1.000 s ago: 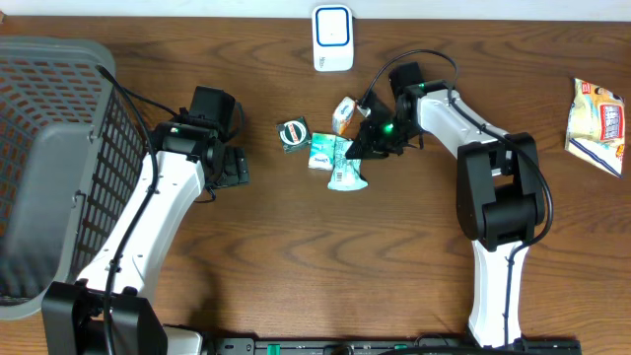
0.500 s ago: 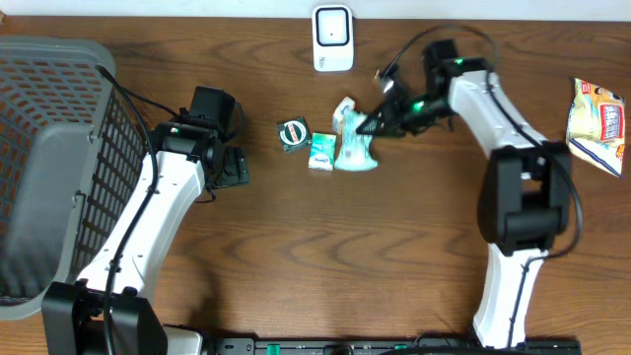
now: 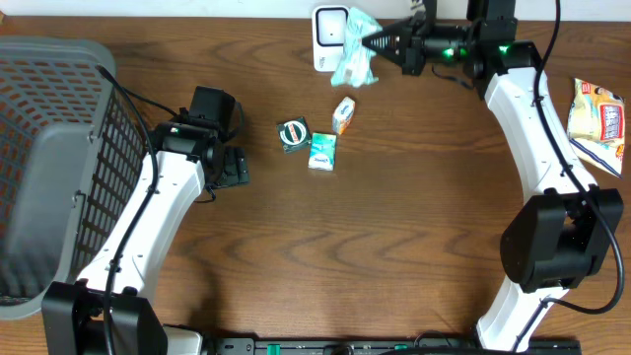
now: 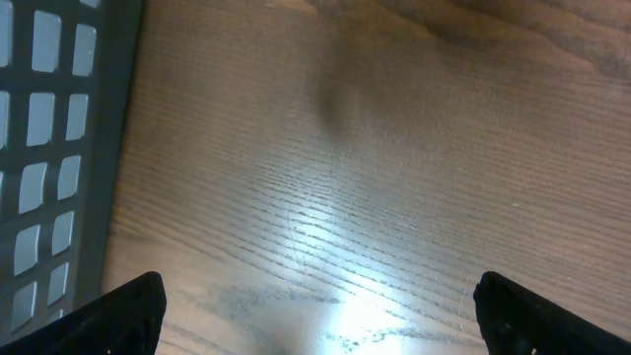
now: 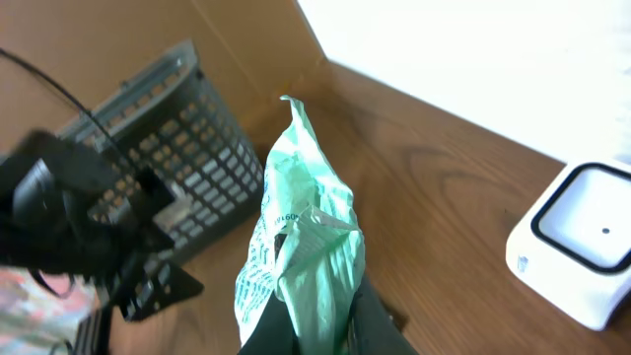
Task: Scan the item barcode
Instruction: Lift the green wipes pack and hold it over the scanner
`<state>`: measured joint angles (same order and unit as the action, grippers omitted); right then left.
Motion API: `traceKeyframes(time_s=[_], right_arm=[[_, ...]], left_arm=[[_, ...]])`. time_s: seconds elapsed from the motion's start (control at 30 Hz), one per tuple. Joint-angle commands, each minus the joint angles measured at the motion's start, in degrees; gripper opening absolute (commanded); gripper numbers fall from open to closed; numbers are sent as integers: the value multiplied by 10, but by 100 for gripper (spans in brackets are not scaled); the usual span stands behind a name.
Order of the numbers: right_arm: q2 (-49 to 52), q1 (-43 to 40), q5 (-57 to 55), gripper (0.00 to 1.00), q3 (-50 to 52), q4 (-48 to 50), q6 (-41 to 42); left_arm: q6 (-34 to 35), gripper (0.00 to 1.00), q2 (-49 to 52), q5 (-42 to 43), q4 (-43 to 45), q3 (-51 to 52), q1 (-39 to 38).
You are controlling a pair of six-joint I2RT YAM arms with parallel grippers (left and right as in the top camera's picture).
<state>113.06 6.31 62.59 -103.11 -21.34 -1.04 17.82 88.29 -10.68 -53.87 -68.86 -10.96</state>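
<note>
At the far left stands the grey plastic mesh basket (image 3: 49, 148), probably the place for items that are finished. Just beside it the left gripper (image 3: 237, 170) hangs low over the brown wooden surface (image 3: 394, 247). Its jaws are spread fully and hold nothing, so this arm seems only to wait.

Near the middle lie three small items: a square dark green packet (image 3: 293, 133), a flat green and white packet (image 3: 322, 152) and a small orange and white box (image 3: 343, 114). They are close together but not in any grip, and I judge they wait for their turn.

At the back edge sits the white square barcode scanner (image 3: 333, 37). The mint-green soft plastic pouch (image 3: 353, 59), the item of the task, is lifted off the surface and hangs at the right edge of the scanner. The right gripper (image 3: 373, 42) pinches its crumpled side with the jaws closed tight. I think it is held like this so that the printed face can be turned to the scanner window.

At the far right lies a yellow snack bag (image 3: 596, 113), well apart.
</note>
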Motion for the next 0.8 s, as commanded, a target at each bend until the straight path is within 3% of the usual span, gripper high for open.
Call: traceKeyframes(time_s=[0.0, 0.2, 0.33, 0.77], right_arm=[[-10, 2, 16, 1, -6, 10, 68], [-10, 9, 16, 1, -6, -12, 75], [-10, 14, 16, 1, -6, -32, 142], [-10, 25, 3, 1, -5, -38, 143]], left_arm=[[3, 98, -7, -5, -3, -2, 3], [3, 98, -7, -5, -3, -2, 3], [3, 98, -7, -5, -3, -2, 3], [3, 98, -7, -5, -3, -2, 3]])
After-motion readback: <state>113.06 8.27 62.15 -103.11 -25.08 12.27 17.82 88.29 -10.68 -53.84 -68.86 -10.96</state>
